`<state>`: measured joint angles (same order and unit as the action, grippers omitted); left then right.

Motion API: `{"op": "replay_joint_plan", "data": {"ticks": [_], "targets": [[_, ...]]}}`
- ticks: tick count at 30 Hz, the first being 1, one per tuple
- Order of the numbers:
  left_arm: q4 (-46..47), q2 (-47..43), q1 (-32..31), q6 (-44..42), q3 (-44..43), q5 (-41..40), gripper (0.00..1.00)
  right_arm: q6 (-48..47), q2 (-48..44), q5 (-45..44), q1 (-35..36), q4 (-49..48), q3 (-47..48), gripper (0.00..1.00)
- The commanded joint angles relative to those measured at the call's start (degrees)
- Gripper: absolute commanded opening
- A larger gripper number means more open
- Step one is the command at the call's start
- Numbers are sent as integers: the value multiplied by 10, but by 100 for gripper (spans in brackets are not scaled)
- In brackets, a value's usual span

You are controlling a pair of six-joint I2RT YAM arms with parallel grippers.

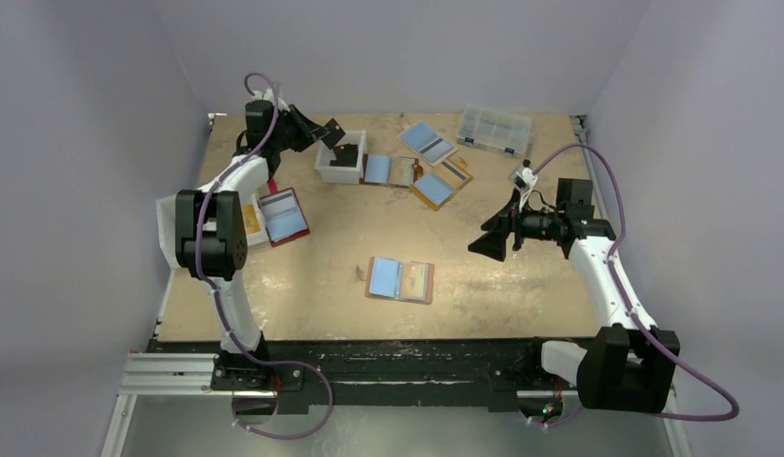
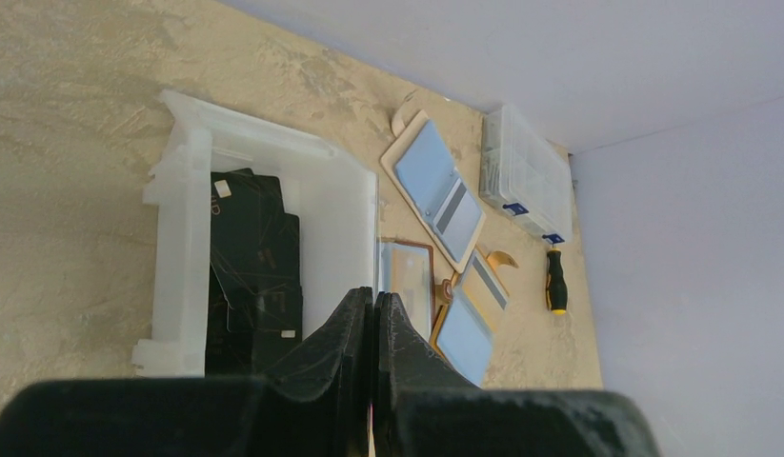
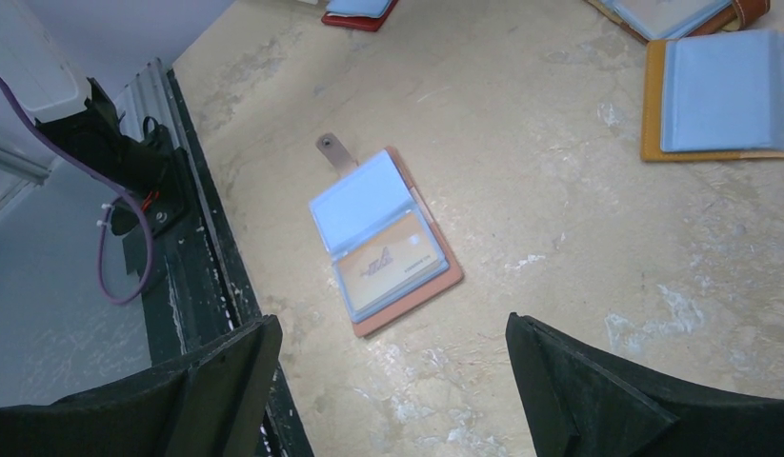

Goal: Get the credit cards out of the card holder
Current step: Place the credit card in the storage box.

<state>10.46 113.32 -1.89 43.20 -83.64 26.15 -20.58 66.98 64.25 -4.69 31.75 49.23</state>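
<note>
Open card holder (image 3: 386,243) lies ahead of spread R claw (image 3: 392,376).

card holder (image 3: 386,243) with card print unreadable (too small), orange wallet (image 3: 721,95) cut by right edge

The left arm (image 1: 237,178) and the right arm (image 1: 602,276) are built alike: smooth white tubular links between blocky matte-black joint housings (image 1: 212,233). A thin purple cable (image 1: 569,147) runs along each arm. The left gripper (image 2: 371,343) and the right gripper (image 3: 392,362) have broad, black, wedge-shaped fingers (image 3: 578,390).
</note>
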Motion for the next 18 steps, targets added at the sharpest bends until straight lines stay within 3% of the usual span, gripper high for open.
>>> {"op": "replay_joint_plan", "data": {"ticks": [1,18], "targets": [[10,16,4,22,-33,1,0,5,-18,19,-5,-16,-4,99],[-96,102,-35,22,-146,-90,0,7,-18,23,-13,-17,-4,99]]}}
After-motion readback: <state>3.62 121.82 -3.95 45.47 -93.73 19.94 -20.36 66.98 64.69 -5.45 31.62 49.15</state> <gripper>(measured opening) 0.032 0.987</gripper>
